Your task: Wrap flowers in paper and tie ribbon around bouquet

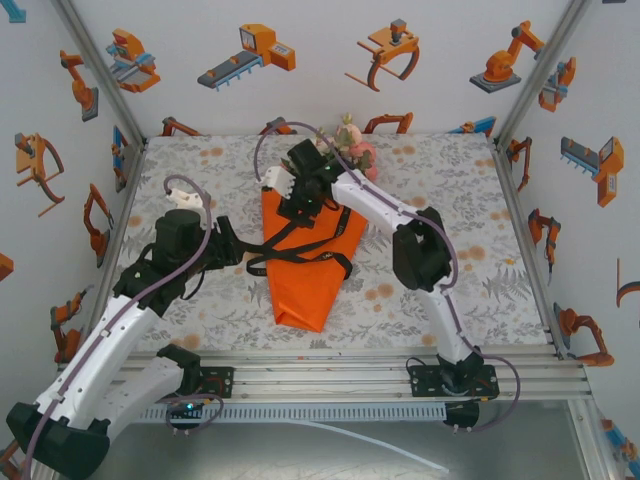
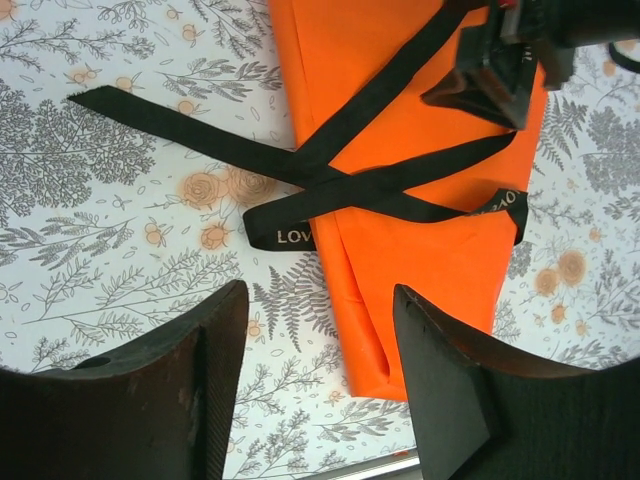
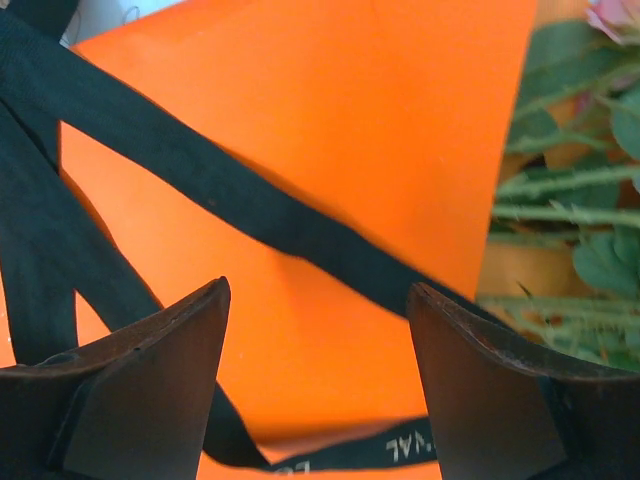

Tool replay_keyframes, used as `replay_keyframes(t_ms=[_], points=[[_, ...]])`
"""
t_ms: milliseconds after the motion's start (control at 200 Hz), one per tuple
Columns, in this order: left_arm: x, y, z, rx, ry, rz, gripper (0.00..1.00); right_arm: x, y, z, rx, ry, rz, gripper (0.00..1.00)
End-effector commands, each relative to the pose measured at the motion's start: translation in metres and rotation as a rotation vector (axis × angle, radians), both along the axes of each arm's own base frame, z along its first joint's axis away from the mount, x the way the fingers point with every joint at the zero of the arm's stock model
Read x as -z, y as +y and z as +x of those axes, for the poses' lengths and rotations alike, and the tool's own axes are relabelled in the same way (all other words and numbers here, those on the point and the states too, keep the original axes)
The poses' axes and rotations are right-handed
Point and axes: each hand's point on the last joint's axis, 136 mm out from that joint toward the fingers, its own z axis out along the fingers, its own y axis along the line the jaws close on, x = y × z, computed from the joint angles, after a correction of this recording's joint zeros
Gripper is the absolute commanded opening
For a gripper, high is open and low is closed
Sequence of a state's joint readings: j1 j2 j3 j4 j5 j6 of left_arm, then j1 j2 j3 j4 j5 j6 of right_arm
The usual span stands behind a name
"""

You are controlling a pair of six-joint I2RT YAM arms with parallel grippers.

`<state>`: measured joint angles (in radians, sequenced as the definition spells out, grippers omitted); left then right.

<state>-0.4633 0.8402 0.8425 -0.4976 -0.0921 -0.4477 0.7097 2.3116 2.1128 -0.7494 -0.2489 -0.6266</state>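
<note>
**Left hand (image 2: 318, 300) open at the narrow end of the bouquet (image 1: 305, 285)**

Dark fingers (image 2: 150, 400) of the left hand fill the bottom of its wrist view. They stand well apart with nothing between them, hanging over the folded tip of the orange paper (image 2: 400, 110) and the floral-print table (image 1: 480, 220) beside it. From above, this hand (image 1: 232, 250) sits just left of the cone, near the loose end of the ribbon (image 1: 300, 252).

The bouquet lies flat in the middle of the table. Its narrow end points toward the arm bases and its wide rim faces the far wall. The black ribbon (image 2: 200, 135) crosses itself at the cone's left edge. One strand runs out over the table to the left. A short loop with light lettering lies just below the crossing, and another lettered end folds over the cone's right edge.

The right hand (image 1: 303, 190) is over the upper half of the cone. In its wrist view the hand (image 3: 318, 290) is spread wide above the paper (image 3: 330, 100), clamped on nothing. A ribbon (image 3: 200, 180) strand lies slantwise on the orange sheet between its fingers.

The flowers (image 1: 350, 140) show pink and pale blossoms past the wide rim, just behind the right hand. Their green stems and leaves (image 3: 565, 210) lie along the paper's edge.
</note>
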Motion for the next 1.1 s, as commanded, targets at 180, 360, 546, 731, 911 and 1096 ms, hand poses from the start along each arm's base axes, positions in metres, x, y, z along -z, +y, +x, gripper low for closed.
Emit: replay_keyframes(t_ms=[180, 360, 546, 731, 911, 1096], points=[[0.005, -0.001, -0.003, -0.001, 0.015, -0.031, 0.64, 0.019, 0.036, -0.021, -0.187, 0.04, 0.018, 0.67], [0.008, 0.002, -0.005, -0.01, 0.019, -0.026, 0.68, 0.031, 0.036, -0.02, -0.181, 0.053, -0.022, 0.45], [0.005, 0.003, -0.005, -0.015, 0.009, -0.027, 0.77, 0.007, 0.038, -0.021, -0.175, 0.034, 0.014, 0.06], [-0.006, -0.006, -0.005, 0.047, -0.037, -0.037, 0.82, -0.065, 0.046, -0.01, -0.029, 0.0, 0.202, 0.0], [-0.02, -0.056, -0.004, 0.326, -0.134, -0.094, 0.74, -0.158, 0.007, 0.051, 0.457, 0.021, 0.54, 0.0], [-0.01, -0.11, 0.0, 0.585, -0.217, 0.021, 0.61, -0.226, -0.114, 0.112, 1.018, 0.155, 1.021, 0.0]])
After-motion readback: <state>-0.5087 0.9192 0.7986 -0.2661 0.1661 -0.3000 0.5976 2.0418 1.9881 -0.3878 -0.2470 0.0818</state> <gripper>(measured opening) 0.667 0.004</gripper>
